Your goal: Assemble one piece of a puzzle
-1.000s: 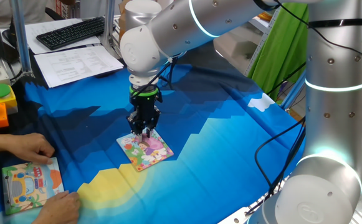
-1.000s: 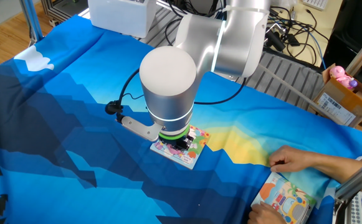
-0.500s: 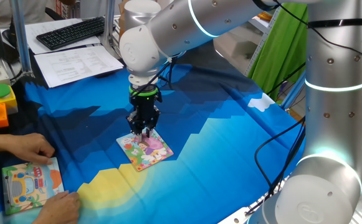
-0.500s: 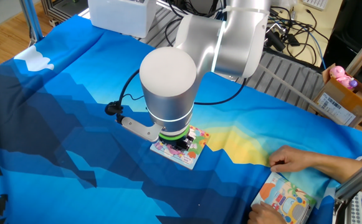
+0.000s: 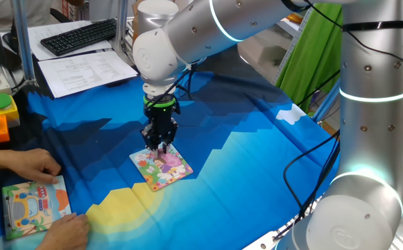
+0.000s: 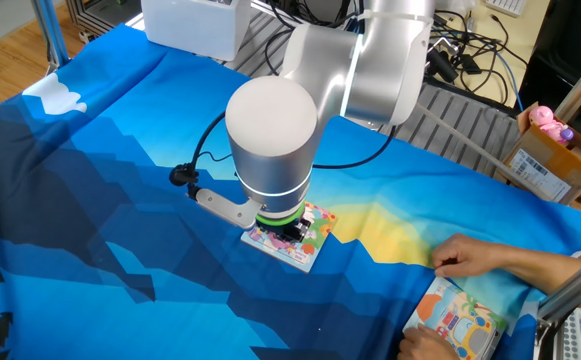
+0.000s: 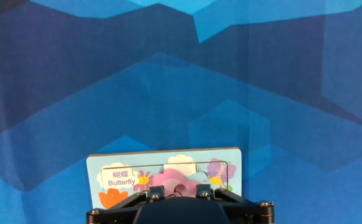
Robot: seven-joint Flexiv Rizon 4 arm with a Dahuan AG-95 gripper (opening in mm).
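- The table is covered by a blue, yellow-patched cloth [image 5: 256,173], over which the large silver Flexiv arm [image 5: 201,35] is bent down from the far side.
- The puzzle [image 5: 161,166], a small square board with a pink, yellow and light-blue cartoon picture, is seen lying flat on the cloth directly beneath the gripper [image 5: 159,146]; in the other fixed view only its edge [image 6: 305,250] is left uncovered by the wrist.
- In the hand view the board [image 7: 168,177] is seen just ahead of the gripper body, with a label reading "Butterfly" and a pink figure at its middle.
- A second, light-blue board [image 5: 33,203] with a vehicle picture is held well off to the side of the gripper by a person's hands [image 5: 31,165]; it is judged to be no part of the task.
- The gripper is held upright with its tips at or just above the puzzle's surface. Its fingers are slightly parted.
- The piece cannot be made out apart from the picture: it may be pinched between the fingers or already pressed into its hollow, and the pictures do not settle which.
- The task is judged to be at the seating stage, close to its end: the piece has been brought to the board, and what is left is pressing it flush, releasing and lifting away.
- No containers are involved beyond the board's frame, which holds the picture's pieces.
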